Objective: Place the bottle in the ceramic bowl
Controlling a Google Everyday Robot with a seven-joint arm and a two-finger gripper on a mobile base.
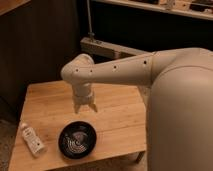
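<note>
The bottle (31, 139) is small, clear-whitish with a white cap, and lies on its side near the left front edge of the wooden table (120, 107). The ceramic bowl (78, 139) is round, glossy black with whitish swirl lines inside, and sits on the table right of the bottle, with nothing in it. My gripper (85, 110) hangs from the white arm, pointing down above the table just behind the bowl and to the right of the bottle. It holds nothing.
My white arm (125, 70) reaches in from the right and its large body (182, 110) stands just right of the table. A dark wall and a metal frame (107, 47) stand behind the table. The table's front edge is near the bowl.
</note>
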